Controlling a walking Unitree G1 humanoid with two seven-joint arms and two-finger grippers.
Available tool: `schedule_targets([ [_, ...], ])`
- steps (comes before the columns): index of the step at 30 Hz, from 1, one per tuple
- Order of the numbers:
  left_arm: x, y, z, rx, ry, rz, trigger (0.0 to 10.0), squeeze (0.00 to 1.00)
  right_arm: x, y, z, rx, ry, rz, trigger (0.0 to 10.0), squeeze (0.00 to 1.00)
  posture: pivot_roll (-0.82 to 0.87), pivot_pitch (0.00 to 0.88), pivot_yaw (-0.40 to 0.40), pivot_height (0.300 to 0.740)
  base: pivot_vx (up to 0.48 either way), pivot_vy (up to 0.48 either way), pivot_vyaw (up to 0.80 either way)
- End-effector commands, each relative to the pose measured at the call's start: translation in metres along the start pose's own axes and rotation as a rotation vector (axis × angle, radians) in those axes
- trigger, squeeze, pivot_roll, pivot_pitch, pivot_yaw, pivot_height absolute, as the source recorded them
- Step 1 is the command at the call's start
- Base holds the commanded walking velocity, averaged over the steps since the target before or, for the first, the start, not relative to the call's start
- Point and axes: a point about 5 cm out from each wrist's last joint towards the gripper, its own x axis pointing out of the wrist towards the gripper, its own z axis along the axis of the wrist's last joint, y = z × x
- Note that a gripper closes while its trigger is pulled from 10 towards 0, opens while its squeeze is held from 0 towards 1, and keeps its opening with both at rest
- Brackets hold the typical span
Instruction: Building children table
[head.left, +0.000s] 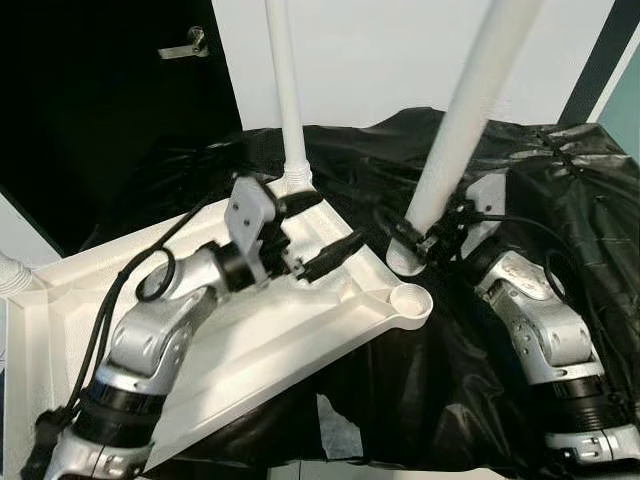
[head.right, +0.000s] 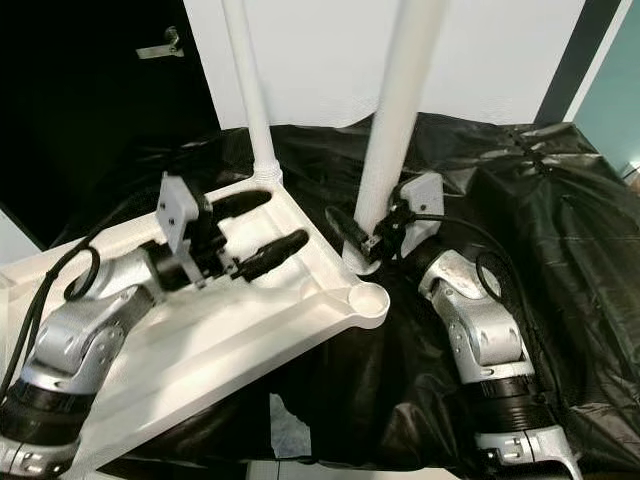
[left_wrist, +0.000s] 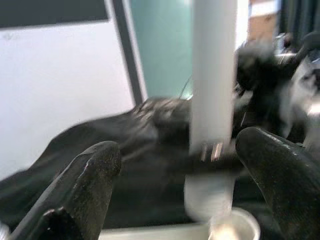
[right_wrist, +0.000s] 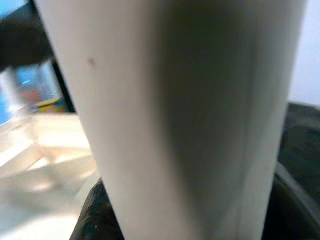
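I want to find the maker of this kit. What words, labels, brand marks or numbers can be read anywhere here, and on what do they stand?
None can be read.
White plastic tabletop, lying underside up: no print.
White table leg held by the right gripper: plain.
White table leg standing at the far corner: plain.
Open left gripper, black cover sheet, dark door with metal handle: no lettering visible.

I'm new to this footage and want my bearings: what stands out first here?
A white table top lies upside down on a black sheet, one white leg already standing in its far corner. The right gripper grips a second leg near the empty corner socket, while the left gripper hovers open above the table top.
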Motion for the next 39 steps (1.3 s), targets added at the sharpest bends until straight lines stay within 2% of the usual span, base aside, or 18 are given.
schedule_targets([
  [1, 0.000, -0.002, 0.003, -0.013, -0.015, -0.030, 10.0, 0.86, 0.002, 0.003, -0.002, 0.004, 0.016, 0.037, 10.0, 0.00, 0.00, 0.000, 0.009, 0.740, 0.000, 0.000, 0.00],
  [2, 0.004, -0.003, 0.008, -0.026, -0.044, -0.047, 10.0, 0.00, 0.003, 0.006, -0.004, 0.002, 0.035, 0.071, 10.0, 0.00, 0.00, 0.000, 0.006, 0.740, 0.000, 0.000, 0.00],
  [4, 0.009, -0.004, 0.015, -0.046, -0.079, -0.074, 10.0, 0.00, 0.005, 0.010, -0.009, 0.004, 0.064, 0.126, 10.0, 0.00, 0.00, 0.000, 0.005, 0.740, 0.000, 0.000, 0.00],
  [10, 0.017, -0.005, 0.021, -0.041, -0.101, -0.119, 10.0, 0.00, 0.007, 0.018, -0.012, 0.006, 0.094, 0.208, 10.0, 0.00, 0.01, 0.000, -0.002, 0.740, 0.000, 0.000, 0.00],
  [13, 0.023, -0.004, 0.024, -0.034, -0.097, -0.151, 10.0, 0.00, 0.010, 0.026, -0.014, -0.005, 0.115, 0.291, 10.0, 0.00, 0.01, 0.000, -0.003, 0.740, 0.000, 0.000, 0.00],
  [17, 0.035, 0.000, 0.028, -0.097, -0.045, -0.198, 10.0, 0.00, 0.013, 0.029, -0.014, -0.032, 0.157, 0.407, 10.0, 0.00, 0.01, 0.000, -0.004, 0.740, 0.000, 0.000, 0.00],
  [22, 0.038, 0.001, 0.030, -0.095, -0.032, -0.203, 10.0, 0.00, 0.013, 0.028, -0.013, -0.043, 0.170, 0.432, 10.0, 0.00, 0.01, 0.000, -0.003, 0.740, 0.000, 0.000, 0.00],
  [25, 0.041, 0.007, 0.036, -0.200, -0.031, -0.246, 10.0, 0.00, 0.014, 0.023, -0.013, -0.099, 0.198, 0.474, 10.0, 0.00, 0.01, 0.000, 0.000, 0.740, 0.000, 0.000, 0.00],
  [26, 0.041, 0.007, 0.036, -0.200, -0.031, -0.246, 10.0, 0.00, 0.014, 0.023, -0.013, -0.099, 0.198, 0.474, 10.0, 0.00, 0.01, 0.000, 0.000, 0.740, 0.000, 0.000, 0.00],
  [27, 0.041, 0.009, 0.039, -0.234, -0.038, -0.261, 3.8, 0.00, 0.014, 0.021, -0.012, -0.112, 0.204, 0.484, 10.0, 0.00, 0.01, 0.000, -0.001, 0.740, 0.000, 0.000, 0.00],
  [29, 0.039, 0.011, 0.042, -0.262, -0.050, -0.278, 3.8, 0.00, 0.015, 0.020, -0.011, -0.122, 0.205, 0.487, 10.0, 0.00, 0.01, 0.000, -0.001, 0.740, 0.000, 0.000, 0.00],
  [30, 0.038, 0.013, 0.045, -0.279, -0.065, -0.281, 0.0, 0.00, 0.016, 0.019, -0.011, -0.123, 0.202, 0.489, 10.0, 0.00, 0.01, 0.000, -0.001, 0.740, 0.000, 0.000, 0.00],
  [33, 0.036, 0.016, 0.053, -0.302, -0.103, -0.281, 0.0, 0.00, 0.017, 0.021, -0.009, -0.124, 0.195, 0.494, 10.0, 0.00, 0.01, 0.000, 0.002, 0.740, 0.000, 0.000, 0.00],
  [39, 0.039, 0.017, 0.058, -0.301, -0.111, -0.263, 0.0, 0.00, 0.021, 0.016, -0.009, -0.120, 0.187, 0.467, 10.0, 0.00, 0.02, 0.000, 0.006, 0.740, 0.000, 0.000, 0.00],
])
